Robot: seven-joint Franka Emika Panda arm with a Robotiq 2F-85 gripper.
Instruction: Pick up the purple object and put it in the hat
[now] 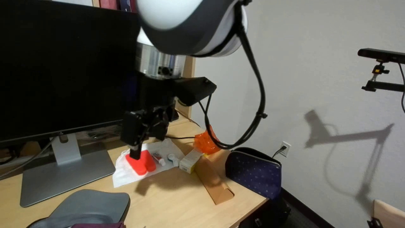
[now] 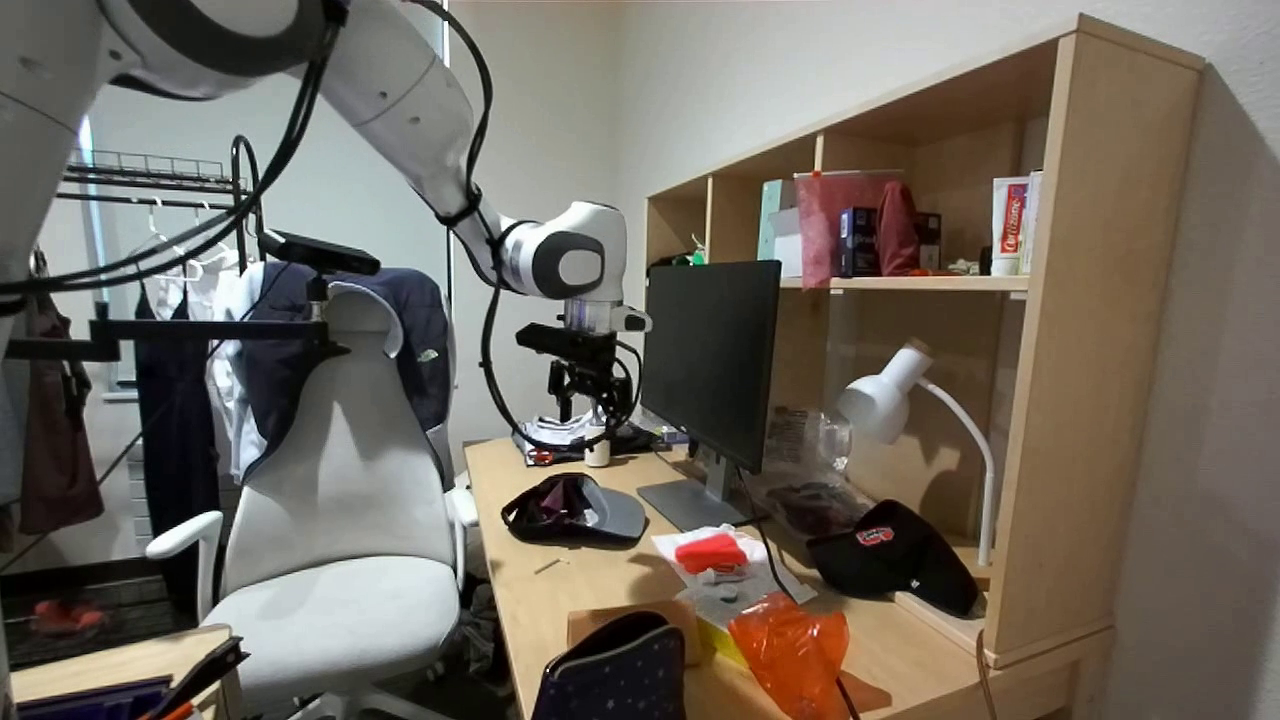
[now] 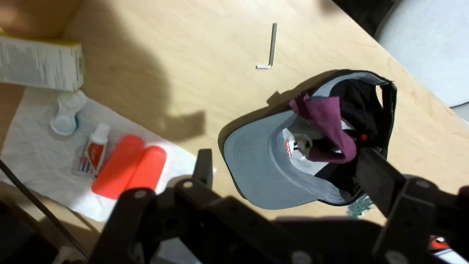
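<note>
The hat point(image 3: 256, 161) lies upturned on the table in the wrist view, its grey brim underside and dark inside showing. It also shows in both exterior views point(image 1: 95, 202) point(image 2: 618, 515). The purple object point(image 3: 328, 119), a floppy folded cloth, lies in the hat's hollow, with one ragged end reaching the rim. It shows in the exterior views too, as a sliver at the bottom edge point(image 1: 98, 225) and as a maroon patch inside the hat point(image 2: 558, 502). My gripper point(image 3: 287, 172) is wide open and empty, raised above the table; it shows in both exterior views point(image 1: 148, 142) point(image 2: 588, 408).
A monitor point(image 2: 712, 360) stands beside the arm. A red case point(image 3: 128, 168), a small tube point(image 3: 94, 152) and a white box point(image 3: 40, 62) lie near the hat. A hex key point(image 3: 272, 46), a navy pouch point(image 1: 253, 172), an orange bag point(image 2: 790, 645) and a black cap point(image 2: 890, 560) are also there.
</note>
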